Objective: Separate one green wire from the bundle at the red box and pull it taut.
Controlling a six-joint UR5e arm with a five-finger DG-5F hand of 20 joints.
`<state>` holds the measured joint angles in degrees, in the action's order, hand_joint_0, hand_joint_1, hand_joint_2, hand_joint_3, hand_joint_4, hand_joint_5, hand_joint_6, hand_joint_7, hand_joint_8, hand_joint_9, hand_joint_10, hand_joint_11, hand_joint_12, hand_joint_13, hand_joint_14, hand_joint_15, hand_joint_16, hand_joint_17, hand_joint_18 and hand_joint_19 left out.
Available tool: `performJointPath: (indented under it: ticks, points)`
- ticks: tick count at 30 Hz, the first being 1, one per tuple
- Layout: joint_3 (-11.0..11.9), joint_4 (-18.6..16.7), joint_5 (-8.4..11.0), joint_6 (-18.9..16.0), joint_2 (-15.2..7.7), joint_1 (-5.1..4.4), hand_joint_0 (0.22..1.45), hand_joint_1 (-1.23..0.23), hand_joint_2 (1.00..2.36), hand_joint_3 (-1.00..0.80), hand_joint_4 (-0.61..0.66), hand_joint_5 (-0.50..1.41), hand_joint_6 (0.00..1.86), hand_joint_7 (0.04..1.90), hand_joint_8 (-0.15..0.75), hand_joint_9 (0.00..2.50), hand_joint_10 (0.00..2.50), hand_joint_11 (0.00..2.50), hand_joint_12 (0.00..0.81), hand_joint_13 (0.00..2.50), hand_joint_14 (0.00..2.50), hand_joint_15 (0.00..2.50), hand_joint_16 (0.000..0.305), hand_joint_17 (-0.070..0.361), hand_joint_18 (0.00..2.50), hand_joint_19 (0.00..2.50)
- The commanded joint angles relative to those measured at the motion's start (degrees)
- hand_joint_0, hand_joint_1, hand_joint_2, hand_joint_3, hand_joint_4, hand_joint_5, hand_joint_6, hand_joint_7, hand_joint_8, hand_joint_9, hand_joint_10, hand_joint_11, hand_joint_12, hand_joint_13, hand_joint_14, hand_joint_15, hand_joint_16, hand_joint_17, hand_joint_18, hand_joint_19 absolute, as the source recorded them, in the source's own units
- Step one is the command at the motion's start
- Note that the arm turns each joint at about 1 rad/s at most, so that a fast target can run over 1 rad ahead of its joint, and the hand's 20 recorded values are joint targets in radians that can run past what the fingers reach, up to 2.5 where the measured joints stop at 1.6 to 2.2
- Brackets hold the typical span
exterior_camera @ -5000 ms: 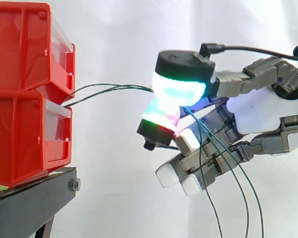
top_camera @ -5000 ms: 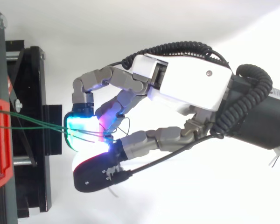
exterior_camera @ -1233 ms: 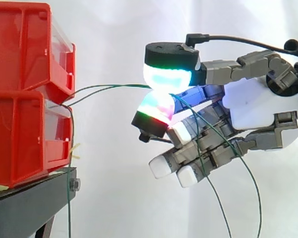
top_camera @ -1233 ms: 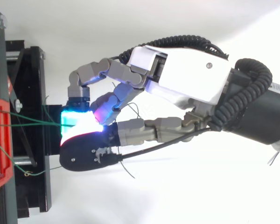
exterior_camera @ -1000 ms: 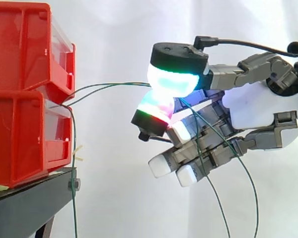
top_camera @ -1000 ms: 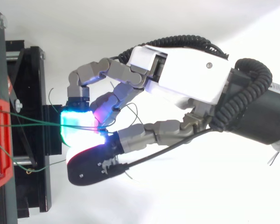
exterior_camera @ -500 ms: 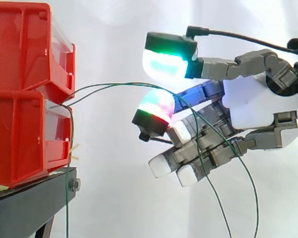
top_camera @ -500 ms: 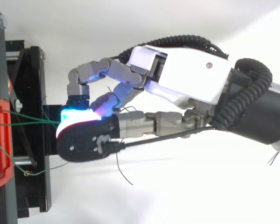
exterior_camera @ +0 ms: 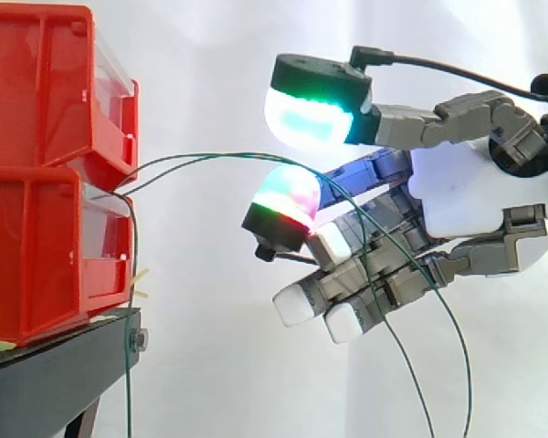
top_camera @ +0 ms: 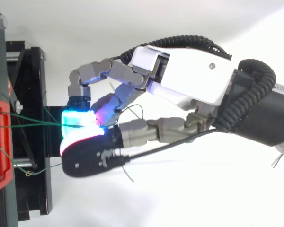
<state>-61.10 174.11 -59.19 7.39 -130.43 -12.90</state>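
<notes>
While the hand's (exterior_camera: 475, 196) glowing fingers (exterior_camera: 315, 114) stand narrowly apart around thin green wires (exterior_camera: 210, 156), they should pinch only one.

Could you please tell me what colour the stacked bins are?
The bins are red, clearest in the side view.

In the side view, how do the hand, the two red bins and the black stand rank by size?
1. hand
2. upper bin and lower bin, alike
3. stand, cut off by the frame
</notes>
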Motion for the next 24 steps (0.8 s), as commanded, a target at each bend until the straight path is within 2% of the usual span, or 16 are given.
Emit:
performJointPath:
  ticks: [1, 6, 12, 17, 24]
  points:
    - [0.0, 0.2, -0.05, 0.1, 0.0, 0.06, 0.6, -0.35, 1.0, -0.46, 0.18, -0.15, 0.69, 1.38, 0.376, 1.06, 0.02, 0.71, 0.406, 0.9, 0.02, 0.45, 0.06, 0.135, 0.78, 0.54]
    - [0.0, 0.1, -0.05, 0.2, 0.0, 0.15, 0.65, -0.46, 1.02, -0.21, 0.19, -0.15, 0.67, 1.38, 0.385, 1.07, 0.02, 0.71, 0.406, 0.91, 0.02, 0.44, 0.06, 0.134, 0.78, 0.54]
    - [0.0, 0.2, -0.05, 0.3, 0.0, 0.24, 0.64, -0.68, 1.03, -0.07, 0.19, -0.16, 0.66, 1.39, 0.371, 1.03, 0.02, 0.73, 0.403, 0.89, 0.02, 0.44, 0.06, 0.134, 0.77, 0.53]
    - [-0.1, 0.2, -0.05, 0.3, 0.0, 0.24, 0.65, -0.71, 1.02, -0.11, 0.21, -0.18, 0.71, 1.37, 0.364, 0.99, 0.02, 0.73, 0.4, 0.89, 0.02, 0.44, 0.06, 0.135, 0.77, 0.52]
    - [0.0, 0.2, 0.04, 0.3, 0.0, 0.24, 0.63, -0.75, 1.02, -0.28, 0.21, -0.2, 0.77, 1.27, 0.363, 0.96, 0.02, 0.72, 0.395, 0.89, 0.02, 0.45, 0.059, 0.134, 0.76, 0.52]
